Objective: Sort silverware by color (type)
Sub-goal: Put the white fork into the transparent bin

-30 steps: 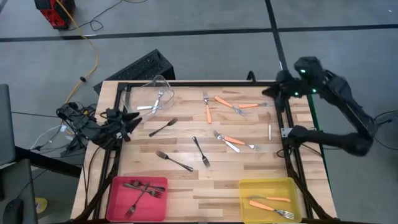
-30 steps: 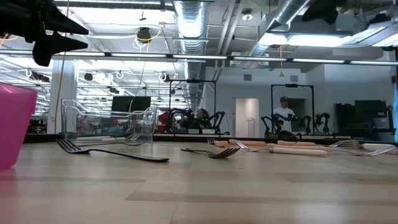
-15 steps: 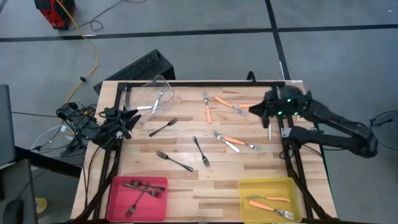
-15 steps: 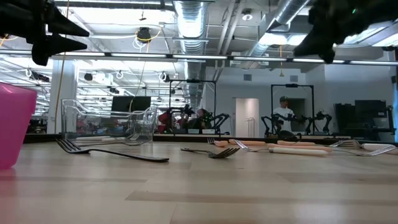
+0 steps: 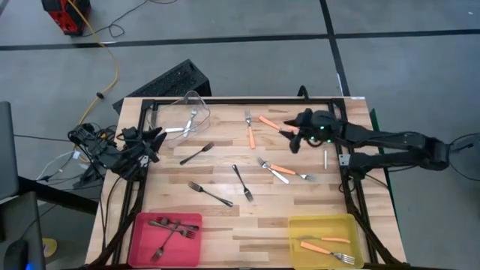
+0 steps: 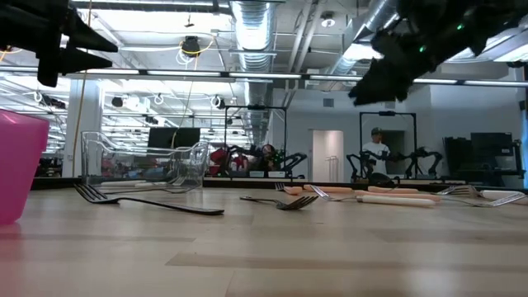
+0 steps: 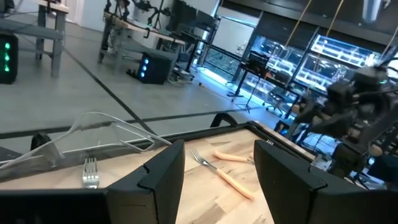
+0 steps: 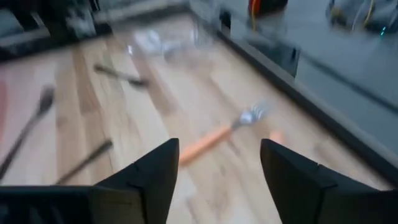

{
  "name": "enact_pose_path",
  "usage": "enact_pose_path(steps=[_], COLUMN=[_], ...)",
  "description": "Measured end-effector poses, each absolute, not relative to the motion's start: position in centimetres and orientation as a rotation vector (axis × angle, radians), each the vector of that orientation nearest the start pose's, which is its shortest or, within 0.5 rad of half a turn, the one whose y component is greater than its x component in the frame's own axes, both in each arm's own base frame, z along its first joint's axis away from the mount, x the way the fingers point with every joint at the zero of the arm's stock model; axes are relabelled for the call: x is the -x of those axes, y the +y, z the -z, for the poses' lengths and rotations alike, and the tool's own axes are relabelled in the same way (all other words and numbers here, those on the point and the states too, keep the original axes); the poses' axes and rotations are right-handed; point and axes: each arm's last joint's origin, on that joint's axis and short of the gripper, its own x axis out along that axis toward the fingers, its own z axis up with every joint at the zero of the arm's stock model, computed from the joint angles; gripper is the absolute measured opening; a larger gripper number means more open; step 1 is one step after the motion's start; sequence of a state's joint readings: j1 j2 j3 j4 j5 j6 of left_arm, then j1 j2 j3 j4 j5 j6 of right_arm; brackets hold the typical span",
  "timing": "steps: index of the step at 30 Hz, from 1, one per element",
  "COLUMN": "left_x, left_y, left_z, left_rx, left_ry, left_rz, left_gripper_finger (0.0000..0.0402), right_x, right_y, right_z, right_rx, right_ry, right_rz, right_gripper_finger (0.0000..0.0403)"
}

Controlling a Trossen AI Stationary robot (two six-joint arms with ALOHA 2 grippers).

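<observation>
Right end effector point(image 5: 294, 136): spread, over orange-handled forks point(image 5: 279, 127) (far side of worktop point(image 5: 255, 217))
Left end effector point(image 5: 156, 142): spread, idle at the worktop's left edge

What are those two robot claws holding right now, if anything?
Nothing. The right gripper hangs open above the orange-handled forks at the table's far side; the left gripper waits open and empty at the left edge.

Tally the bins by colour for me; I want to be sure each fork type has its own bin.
Pink bin: 1
Yellow bin: 1
Clear bin: 1
Total: 3
</observation>
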State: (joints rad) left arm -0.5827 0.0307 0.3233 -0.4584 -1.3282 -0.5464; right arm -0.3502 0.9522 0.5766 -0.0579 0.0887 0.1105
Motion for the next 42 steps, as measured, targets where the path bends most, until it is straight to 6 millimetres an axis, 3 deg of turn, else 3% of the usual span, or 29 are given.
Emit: enact_pose_path(steps=[8,11,16,20,25,30,34,42], left_x=[-5.5,-5.5,-5.5,-5.5,-5.4,-5.4,-5.4,-5.4], left_y=[-0.3,-0.3,-0.3,-0.3,-0.2,-0.2,-0.2,-0.2], left_z=[-22.7,-22.7,-22.7,-22.7,-22.7,-22.7,-22.7,-22.5], left_rx=[0.365,0.365,0.373,0.354,0.355,0.368,0.366,0.339], left_ry=[-0.084,-0.086,-0.088,-0.09,-0.098,-0.104,-0.107,-0.089], left_rz=[-0.713,-0.716,-0.716,-0.737,-0.758,-0.759,-0.768,-0.772], left_gripper_finger=[0.0178,0.0178,0.0178,0.0178,0.0178,0.0178,0.0178,0.0178], right_x=[-20.3,-19.6,-17.7,-16.2,-15.4,-13.7,-13.1,-13.7], right_y=[-5.2,-4.6,-4.3,-4.1,-4.5,-5.0,-5.2,-5.9], right_z=[-20.8,-19.8,-18.5,-17.9,-17.8,-17.4,-17.0,-15.5], right_rx=[-0.256,-0.288,-0.587,-0.635,-0.72,-0.904,-0.871,-0.834], right_ry=[0.693,0.809,0.955,1.095,1.099,1.131,1.184,1.275], right_rz=[0.409,0.478,0.707,0.807,0.928,1.225,1.349,1.398], right_gripper_finger=[0.0255,0.0255,0.0255,0.0255,0.0255,0.025,0.0245,0.0244])
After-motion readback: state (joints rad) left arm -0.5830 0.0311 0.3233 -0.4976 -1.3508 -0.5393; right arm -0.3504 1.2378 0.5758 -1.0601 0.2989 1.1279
